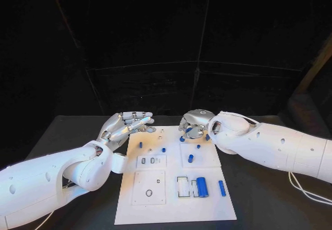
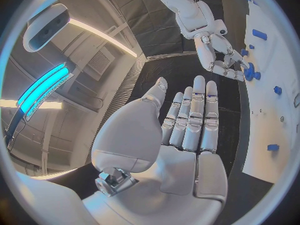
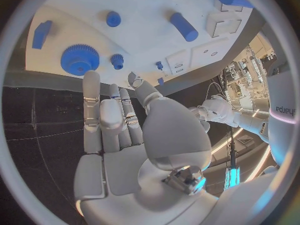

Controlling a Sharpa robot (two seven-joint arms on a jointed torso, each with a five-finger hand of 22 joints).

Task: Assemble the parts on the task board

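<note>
The white task board (image 1: pixel 173 201) lies in the middle of the black table. Blue parts are on it: two cylinders (image 1: pixel 202 187) near its right edge and small pegs (image 1: pixel 190 158) farther back. My right hand (image 1: pixel 195 123) hovers over the board's far edge, fingers pointing down and holding nothing. In the right wrist view its fingertips (image 3: pixel 91 80) end just short of a blue gear (image 3: pixel 80 60), with a smaller gear (image 3: pixel 117 61) beside it. My left hand (image 1: pixel 128 125) floats off the board's far left corner, fingers stretched out and empty, its palm (image 2: pixel 187 135) bare.
Rectangular recesses and slots (image 1: pixel 150 162) mark the board's middle and front. A blue block (image 3: pixel 41 33), a round piece (image 3: pixel 113 19) and a cylinder (image 3: pixel 184 26) lie beyond the gear. Black table (image 1: pixel 269 201) surrounds the board on both sides.
</note>
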